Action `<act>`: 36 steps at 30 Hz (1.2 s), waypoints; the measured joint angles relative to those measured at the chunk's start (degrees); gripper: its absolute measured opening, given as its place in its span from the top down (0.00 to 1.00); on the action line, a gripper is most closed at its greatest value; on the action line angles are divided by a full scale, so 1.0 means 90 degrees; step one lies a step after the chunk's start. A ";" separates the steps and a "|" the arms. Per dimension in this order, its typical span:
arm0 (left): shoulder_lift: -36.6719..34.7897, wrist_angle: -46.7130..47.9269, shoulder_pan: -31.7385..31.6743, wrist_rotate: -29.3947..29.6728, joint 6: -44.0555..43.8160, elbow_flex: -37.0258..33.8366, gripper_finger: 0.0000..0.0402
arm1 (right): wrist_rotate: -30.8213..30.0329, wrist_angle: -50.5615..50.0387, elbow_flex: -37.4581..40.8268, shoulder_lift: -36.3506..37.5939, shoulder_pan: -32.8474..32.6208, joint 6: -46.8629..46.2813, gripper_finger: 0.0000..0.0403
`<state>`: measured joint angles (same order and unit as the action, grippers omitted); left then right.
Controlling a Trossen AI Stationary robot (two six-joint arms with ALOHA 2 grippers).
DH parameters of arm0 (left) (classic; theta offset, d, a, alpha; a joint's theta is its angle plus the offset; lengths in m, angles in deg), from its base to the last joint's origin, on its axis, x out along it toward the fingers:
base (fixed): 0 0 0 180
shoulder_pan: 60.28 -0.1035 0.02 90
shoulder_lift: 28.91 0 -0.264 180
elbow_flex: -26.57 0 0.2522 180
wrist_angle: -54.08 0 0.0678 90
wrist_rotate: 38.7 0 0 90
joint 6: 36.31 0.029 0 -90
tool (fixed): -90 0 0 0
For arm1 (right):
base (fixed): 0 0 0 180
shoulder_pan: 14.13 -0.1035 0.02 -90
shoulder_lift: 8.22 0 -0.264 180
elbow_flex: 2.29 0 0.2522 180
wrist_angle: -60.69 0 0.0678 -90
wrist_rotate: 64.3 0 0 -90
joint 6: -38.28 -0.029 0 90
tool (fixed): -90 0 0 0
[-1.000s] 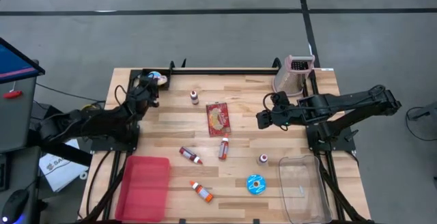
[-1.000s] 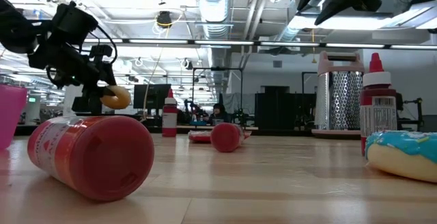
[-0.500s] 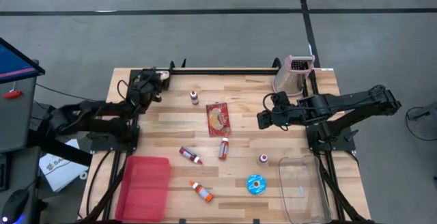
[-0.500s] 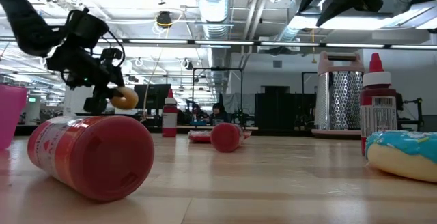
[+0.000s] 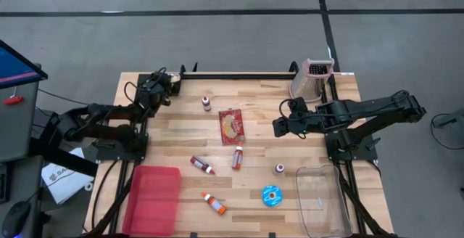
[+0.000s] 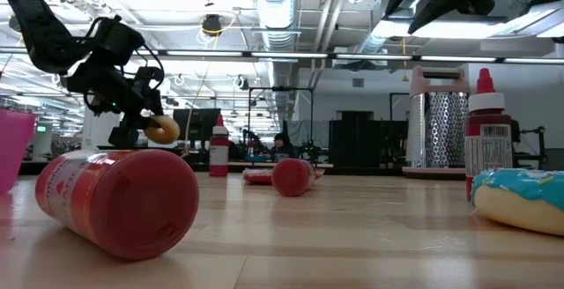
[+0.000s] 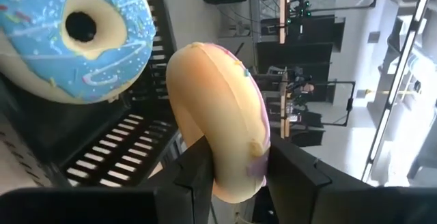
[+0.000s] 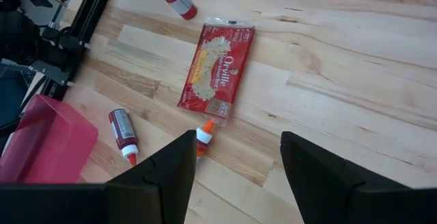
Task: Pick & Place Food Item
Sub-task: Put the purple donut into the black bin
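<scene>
**Doughnut held above the far left corner of the table**

A pale, pink-iced doughnut (image 7: 217,125) is clamped on edge between the two dark fingers (image 7: 194,173) of the left gripper (image 5: 161,87). In the low view the same doughnut (image 6: 162,129) is seen lifted clear of the wooden table (image 5: 181,140), carried at the tip of the left gripper (image 6: 145,113). The gripper is placed over the far left corner of the table, just above a black rack (image 7: 116,159) on which a blue-iced doughnut with sprinkles (image 7: 72,36) lies — the two doughnuts are close together, but whether they touch cannot be told.

The right gripper (image 5: 278,127) is held above the table toward its right side, in front of a metal grater (image 5: 310,79); its fingers (image 8: 171,173) are spread apart and nothing is held between them.

Near the middle of the table a red popcorn packet (image 5: 232,125) lies flat, with small red bottles (image 5: 203,165) scattered around it. A second blue-iced doughnut (image 5: 271,195) rests near the near edge, just beside a clear plastic container (image 5: 322,198) at the near right corner. A pink bin (image 5: 152,198) is set at the near left corner.
</scene>
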<state>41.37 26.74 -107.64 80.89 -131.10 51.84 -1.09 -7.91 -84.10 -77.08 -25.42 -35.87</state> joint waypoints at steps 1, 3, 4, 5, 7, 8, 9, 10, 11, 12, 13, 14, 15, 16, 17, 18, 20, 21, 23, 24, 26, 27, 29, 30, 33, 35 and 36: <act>0.0000 0.0003 -0.0001 0.0001 0.0038 0.0000 0.72 | 0.0000 0.0000 0.0000 0.0000 0.0000 -0.0001 0.49; 0.0000 0.0017 -0.0056 -0.0006 0.0054 0.0000 0.72 | 0.0000 0.0001 0.0000 0.0000 0.0000 -0.0024 0.49; 0.0000 0.0019 -0.0095 -0.0006 0.0056 0.0000 0.72 | 0.0000 0.0000 0.0000 0.0000 0.0000 -0.0034 0.49; 0.0000 0.0017 -0.0133 -0.0006 0.0058 0.0000 0.72 | 0.0000 0.0002 0.0000 0.0000 0.0000 -0.0034 0.49; 0.0000 0.0019 -0.0223 -0.0069 0.0153 0.0000 0.72 | 0.0000 0.0002 0.0000 0.0000 0.0000 -0.0036 0.49; 0.0000 0.0017 -0.0276 -0.0156 0.0189 0.0000 0.72 | 0.0000 0.0002 0.0000 0.0000 0.0000 -0.0043 0.49; 0.0000 0.0019 -0.0331 -0.0235 0.0222 -0.0001 0.72 | 0.0000 0.0002 0.0000 0.0000 0.0000 -0.0044 0.49; 0.0000 0.0019 -0.0381 -0.0323 0.0273 0.0000 0.72 | -0.0001 0.0002 0.0000 0.0000 0.0000 -0.0047 0.49; 0.0000 0.0017 -0.0429 -0.0409 0.0319 0.0000 0.72 | -0.0002 0.0002 0.0000 0.0000 0.0000 -0.0047 0.49; 0.0000 0.0019 -0.0473 -0.0490 0.0337 0.0000 0.72 | -0.0002 0.0002 0.0000 0.0000 0.0000 -0.0046 0.49; 0.0000 0.0021 -0.0504 -0.0526 0.0353 0.0000 0.72 | -0.0002 0.0002 0.0000 0.0000 0.0000 -0.0049 0.49; 0.0000 0.0019 -0.0540 -0.0571 0.0360 0.0000 0.72 | -0.0002 0.0002 0.0000 0.0000 0.0000 -0.0049 0.49; 0.0000 0.0021 -0.0574 -0.0621 0.0365 -0.0001 0.72 | -0.0002 0.0004 0.0000 0.0000 0.0000 -0.0049 0.49; 0.0000 0.0028 -0.0605 -0.0668 0.0384 0.0000 0.72 | -0.0002 0.0007 0.0000 0.0000 0.0000 -0.0049 0.49; 0.0000 0.0042 -0.0638 -0.0753 0.0429 0.0000 0.72 | -0.0002 0.0009 0.0000 0.0000 0.0000 -0.0049 0.49; 0.0000 0.0066 -0.0669 -0.0827 0.0508 -0.0002 0.72 | -0.0002 0.0017 0.0000 0.0000 0.0000 -0.0049 0.49; 0.0000 0.0131 -0.0696 -0.1000 0.0638 0.0000 0.72 | -0.0002 0.0051 0.0000 0.0000 0.0000 -0.0049 0.49; 0.0000 0.0147 -0.0702 -0.1048 0.0657 -0.0001 0.71 | -0.0005 0.0082 0.0000 0.0000 0.0000 -0.0049 0.49; 0.0000 0.0143 -0.0702 -0.1079 0.0671 0.0000 0.69 | -0.0010 0.0126 0.0000 0.0000 0.0000 -0.0049 0.49; -0.0001 0.0145 -0.0702 -0.1080 0.0672 0.0000 0.68 | -0.0012 0.0137 0.0000 0.0000 0.0000 -0.0051 0.49; -0.0002 0.0144 -0.0702 -0.1083 0.0673 0.0000 0.63 | -0.0015 0.0144 0.0000 0.0000 0.0000 -0.0049 0.49; -0.0002 0.0141 -0.0702 -0.1096 0.0673 0.0000 0.60 | -0.0015 0.0145 0.0000 0.0000 0.0000 -0.0049 0.49; -0.0002 0.0141 -0.0702 -0.1101 0.0673 0.0000 0.55 | -0.0015 0.0145 0.0000 0.0000 0.0000 -0.0049 0.49; -0.0002 0.0138 -0.0702 -0.1103 0.0673 -0.0002 0.52 | -0.0015 0.0145 0.0000 0.0000 0.0000 -0.0049 0.49; -0.0005 0.0136 -0.0702 -0.1202 0.0673 0.0000 0.46 | -0.0032 0.0147 0.0000 0.0000 -0.0041 -0.0050 0.49; -0.0005 0.0134 -0.0702 -0.1316 0.0673 0.0000 0.43 | -0.0034 0.0150 0.0000 0.0000 -0.0080 -0.0073 0.49; -0.0005 0.0134 -0.0702 -0.1349 0.0673 -0.0001 0.42 | -0.0038 0.0150 0.0000 0.0000 -0.0100 -0.0089 0.49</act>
<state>41.33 27.94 -113.95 68.75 -125.04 51.83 -1.43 -6.56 -84.10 -77.08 -26.32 -36.67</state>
